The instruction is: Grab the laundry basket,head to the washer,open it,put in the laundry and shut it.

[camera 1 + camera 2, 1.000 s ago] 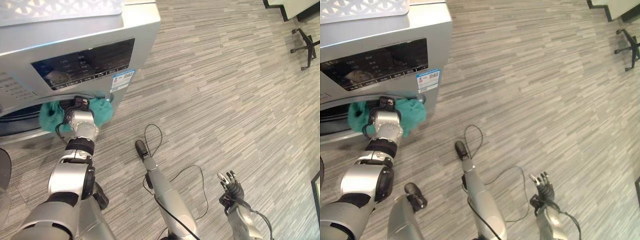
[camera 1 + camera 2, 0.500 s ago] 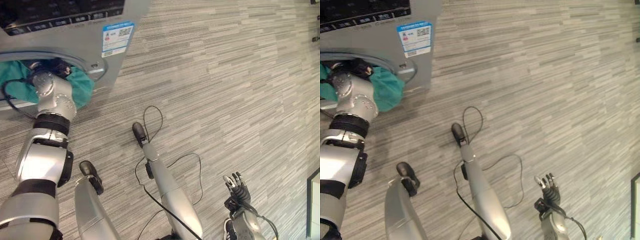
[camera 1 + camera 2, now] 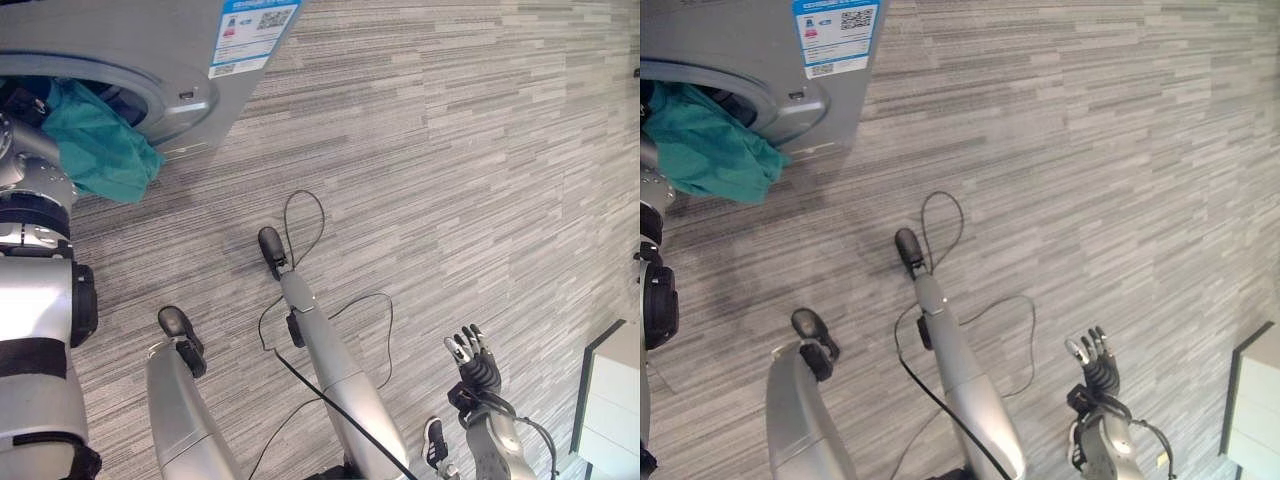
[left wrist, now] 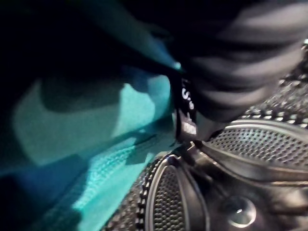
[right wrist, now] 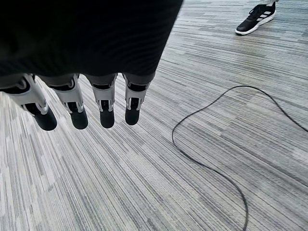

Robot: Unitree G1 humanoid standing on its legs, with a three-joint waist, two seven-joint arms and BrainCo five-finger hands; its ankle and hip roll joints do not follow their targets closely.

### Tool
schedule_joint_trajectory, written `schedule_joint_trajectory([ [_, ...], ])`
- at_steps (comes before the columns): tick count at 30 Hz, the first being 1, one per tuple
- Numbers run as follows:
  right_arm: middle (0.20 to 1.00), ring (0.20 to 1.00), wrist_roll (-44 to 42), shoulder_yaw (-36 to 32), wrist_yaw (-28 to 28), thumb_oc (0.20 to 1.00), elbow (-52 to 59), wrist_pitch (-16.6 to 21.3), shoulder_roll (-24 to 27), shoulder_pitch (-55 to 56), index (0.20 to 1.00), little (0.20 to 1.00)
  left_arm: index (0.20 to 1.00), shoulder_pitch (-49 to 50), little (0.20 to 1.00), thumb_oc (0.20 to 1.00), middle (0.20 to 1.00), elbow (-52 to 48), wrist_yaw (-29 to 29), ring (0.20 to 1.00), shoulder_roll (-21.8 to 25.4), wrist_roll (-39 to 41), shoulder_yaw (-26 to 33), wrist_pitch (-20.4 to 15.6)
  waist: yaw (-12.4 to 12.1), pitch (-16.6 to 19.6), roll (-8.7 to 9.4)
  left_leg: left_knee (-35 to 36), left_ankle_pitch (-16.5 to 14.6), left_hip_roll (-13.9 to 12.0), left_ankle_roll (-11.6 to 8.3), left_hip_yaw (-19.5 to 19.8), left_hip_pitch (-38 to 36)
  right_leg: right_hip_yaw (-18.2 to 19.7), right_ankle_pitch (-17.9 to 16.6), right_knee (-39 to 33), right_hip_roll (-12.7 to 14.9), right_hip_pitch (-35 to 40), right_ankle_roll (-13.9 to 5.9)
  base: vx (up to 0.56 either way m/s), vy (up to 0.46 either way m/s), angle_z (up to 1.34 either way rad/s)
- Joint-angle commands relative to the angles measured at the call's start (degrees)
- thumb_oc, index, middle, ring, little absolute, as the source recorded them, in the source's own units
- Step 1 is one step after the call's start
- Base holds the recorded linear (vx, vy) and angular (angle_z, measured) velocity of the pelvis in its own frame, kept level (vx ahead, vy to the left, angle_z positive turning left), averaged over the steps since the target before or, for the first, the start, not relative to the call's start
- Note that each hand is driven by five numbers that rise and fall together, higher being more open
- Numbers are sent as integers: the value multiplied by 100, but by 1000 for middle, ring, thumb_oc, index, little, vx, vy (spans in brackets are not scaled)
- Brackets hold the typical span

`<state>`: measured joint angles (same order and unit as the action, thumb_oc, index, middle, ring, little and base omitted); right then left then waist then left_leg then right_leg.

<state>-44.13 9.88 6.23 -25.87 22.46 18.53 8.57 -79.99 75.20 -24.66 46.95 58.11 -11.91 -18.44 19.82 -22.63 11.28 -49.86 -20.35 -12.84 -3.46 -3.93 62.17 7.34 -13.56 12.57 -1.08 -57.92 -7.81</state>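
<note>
The silver washer (image 3: 150,45) stands at the upper left with its round opening (image 3: 175,100) uncovered. A teal cloth (image 3: 100,150) hangs half out over the lower rim of that opening. My left arm reaches into the opening beside the cloth, and its hand is hidden inside. In the left wrist view the left hand's dark cover (image 4: 240,62) sits against the teal cloth (image 4: 96,120) and the perforated metal drum (image 4: 250,144). My right hand (image 3: 472,362) hangs low at the right over the floor, open, its fingers (image 5: 77,106) straight and holding nothing.
Grey striped floor stretches to the right of the washer. A white cabinet corner (image 3: 612,400) stands at the lower right edge. A person's black shoe (image 5: 255,19) rests on the floor some way behind my right hand.
The camera has tilted down, so the washer sits higher in the picture. My left hand has gone deeper into the opening with the teal cloth. The right hand stays as it was.
</note>
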Motion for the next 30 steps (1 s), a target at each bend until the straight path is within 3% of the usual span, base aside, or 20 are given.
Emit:
schedule_joint_trajectory([
  [1,1000,1000,-38,-353,136,1000,47,248,459,-65,1000,1000,200,-360,200,200,200,-611,-14,200,638,-53,-208,-516,180,225,-299,213,-648,214,382,-367,-762,-142,387,-492,-22,355,-288,0,0,0],
  [7,1000,1000,-43,-365,81,1000,59,202,504,-191,1000,1000,200,-1195,200,200,200,-1611,149,200,482,470,-793,-1025,120,222,-386,97,-704,229,416,-378,-573,-83,189,-804,11,322,-329,7,8,-3],
  [12,1000,1000,118,-395,139,1000,150,154,529,-184,1000,1000,200,-1143,200,200,200,-1525,305,200,72,676,-728,-969,89,138,-462,94,-697,354,417,-390,-477,-3,-112,-1208,191,341,-389,4,46,5],
  [14,1000,1000,112,-368,116,1000,176,158,535,-211,1000,1000,407,-1067,407,407,407,-1425,335,407,1,709,-673,-907,99,149,-434,59,-720,383,426,-419,-461,50,-170,-1264,191,346,-399,-10,36,4],
  [15,1000,1000,105,-335,100,1000,176,157,539,-231,1000,1000,1000,-1034,1000,1000,1000,-1274,315,1000,-7,627,-665,-834,108,151,-411,41,-736,386,437,-435,-451,67,-187,-1273,186,342,-394,-5,35,1],
  [19,1000,1000,93,-305,60,1000,209,171,580,-238,1000,1000,1000,-990,1000,1000,1000,-918,315,1000,22,370,-699,-589,130,154,-358,20,-749,385,472,-479,-437,97,-219,-1301,169,334,-399,-1,14,-8],
  [21,1000,1000,100,-331,52,1000,245,181,622,-221,1000,1000,1000,-916,1000,1000,1000,-526,311,1000,92,-192,-850,-198,131,113,-344,-19,-733,394,493,-492,-419,102,-248,-1333,178,343,-399,-4,5,-2],
  [23,1000,1000,128,-331,28,1000,244,180,620,-208,1000,1000,1000,-754,1000,1000,1000,-415,377,1000,108,-548,-907,-57,122,76,-339,-23,-733,411,506,-501,-409,105,-273,-1346,191,345,-404,0,0,0],
  [24,1000,1000,143,-295,-8,1000,210,142,653,-249,1000,1000,1000,-540,1000,1000,1000,-225,473,1000,152,-1020,-969,215,107,57,-357,-3,-703,425,508,-513,-430,101,-293,-1339,209,348,-409,0,0,0],
  [30,1000,1000,100,-260,-104,1000,216,91,634,-297,1000,1000,1000,156,1000,1000,1000,-313,570,1000,-60,-1100,-595,253,29,-32,-366,102,-650,488,517,-556,-550,100,-308,-1326,249,394,-402,0,0,0],
])
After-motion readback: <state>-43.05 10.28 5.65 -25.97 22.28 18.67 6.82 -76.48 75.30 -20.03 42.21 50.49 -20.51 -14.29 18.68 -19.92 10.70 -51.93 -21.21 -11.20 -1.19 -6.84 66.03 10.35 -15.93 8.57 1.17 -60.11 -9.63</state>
